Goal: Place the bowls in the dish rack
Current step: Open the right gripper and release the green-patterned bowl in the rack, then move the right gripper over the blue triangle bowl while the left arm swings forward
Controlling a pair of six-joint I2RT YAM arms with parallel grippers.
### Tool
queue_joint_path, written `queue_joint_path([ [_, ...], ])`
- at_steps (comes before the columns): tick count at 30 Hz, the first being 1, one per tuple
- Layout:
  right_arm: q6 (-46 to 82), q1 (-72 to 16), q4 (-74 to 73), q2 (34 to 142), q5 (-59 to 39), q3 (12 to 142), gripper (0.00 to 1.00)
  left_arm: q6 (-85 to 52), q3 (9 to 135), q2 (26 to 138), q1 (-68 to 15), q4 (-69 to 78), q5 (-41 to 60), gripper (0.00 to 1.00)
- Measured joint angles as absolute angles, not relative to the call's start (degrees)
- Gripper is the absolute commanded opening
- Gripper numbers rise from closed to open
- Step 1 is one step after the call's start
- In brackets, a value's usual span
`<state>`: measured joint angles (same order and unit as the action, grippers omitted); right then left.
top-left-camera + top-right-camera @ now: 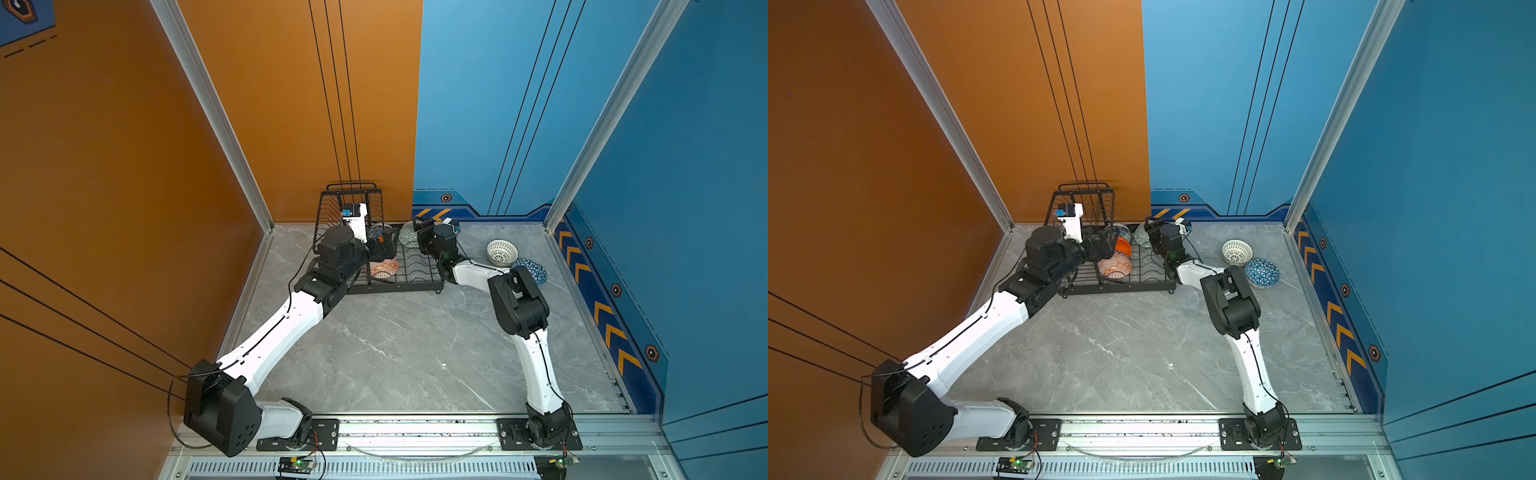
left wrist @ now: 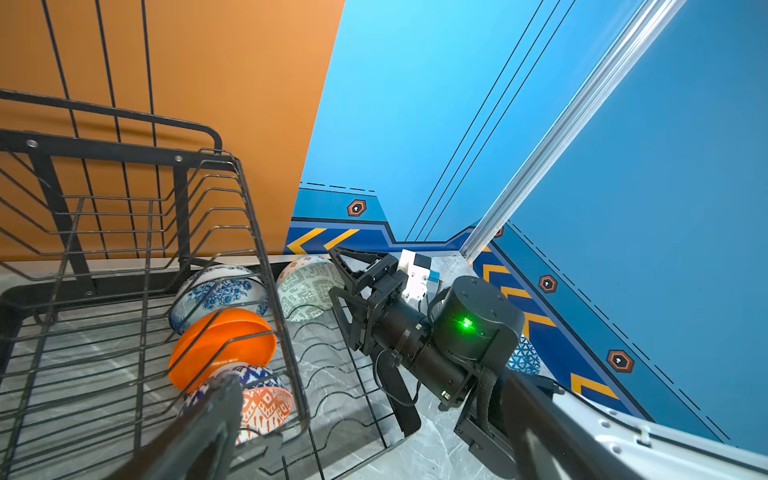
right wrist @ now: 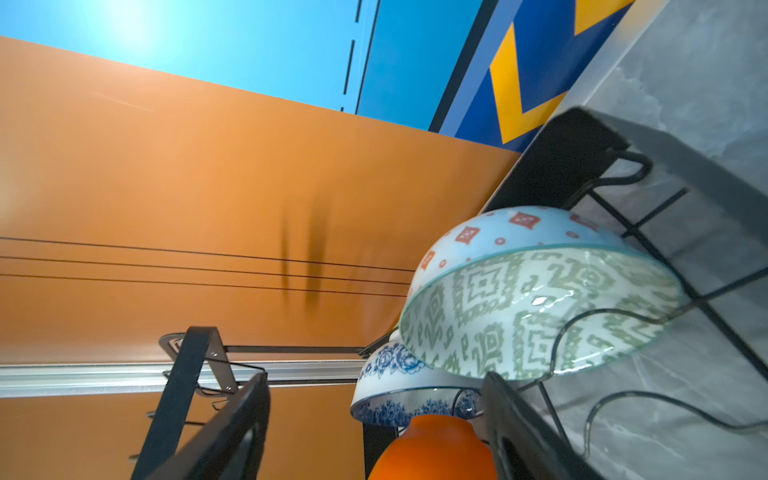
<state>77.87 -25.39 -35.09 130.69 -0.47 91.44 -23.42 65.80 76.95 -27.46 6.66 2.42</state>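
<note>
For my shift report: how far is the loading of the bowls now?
Done: four bowls sit in the dish rack: blue-white floral, orange, orange-white geometric, pale green. In hand: nothing; the right gripper stands open beside the pale green one. Remaining: the white lattice bowl and the blue triangle bowl, on the table.

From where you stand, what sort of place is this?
Probably a robot test booth: a left arm and right arm bolted to an aluminium rail, an orange wall and blue wall, a tabletop with a dish rack and bowls.

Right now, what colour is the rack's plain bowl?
The plain bowl is orange; clearest in left wrist view.
</note>
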Motion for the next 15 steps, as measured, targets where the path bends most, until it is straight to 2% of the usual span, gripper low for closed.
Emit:
queue_joint_path([
  [4, 76.6, -25.4, -35.0, 126.1, -1.3, 87.4, 1.00, -23.2, 65.9, 76.9, -29.2, 5.1, 2.1, 0.98],
  [15, 67.7, -22.6, -26.8, 106.3, -4.6, 74.9, 1.00, -23.6, 68.1, 76.5, -34.8, 0.7, 1.0, 0.98],
])
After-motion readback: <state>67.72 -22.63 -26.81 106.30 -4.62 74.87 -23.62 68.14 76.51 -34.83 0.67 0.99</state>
